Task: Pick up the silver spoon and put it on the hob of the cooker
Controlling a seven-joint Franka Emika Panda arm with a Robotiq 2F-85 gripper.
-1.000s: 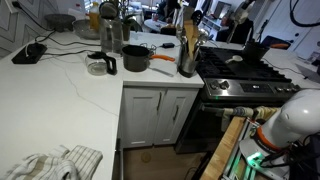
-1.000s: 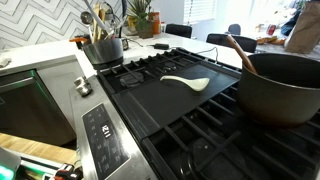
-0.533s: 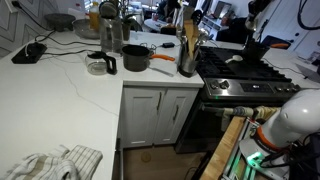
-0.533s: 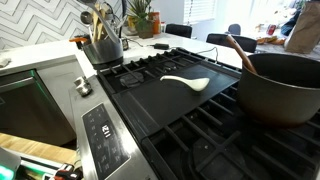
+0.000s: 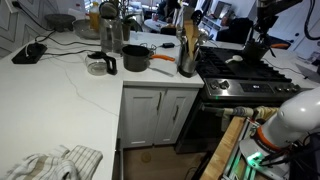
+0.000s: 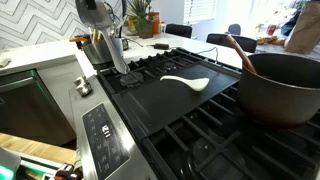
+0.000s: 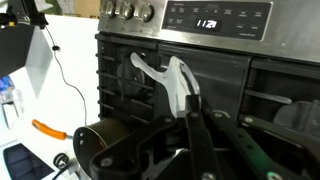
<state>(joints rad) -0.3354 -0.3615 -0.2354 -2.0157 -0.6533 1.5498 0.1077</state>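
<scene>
While the spoon [image 6: 186, 82] lies flat on the hob [image 6: 150, 102], the gripper [image 6: 123, 68] hovers above the grates near its handle, jaws closed on a thin object.

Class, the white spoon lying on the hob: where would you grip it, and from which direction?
Mid-handle, from straight above, jaws across its narrow width. The white spoon lies flat on the hob, so sides offer little; its bowl is broad and rounded.
</scene>
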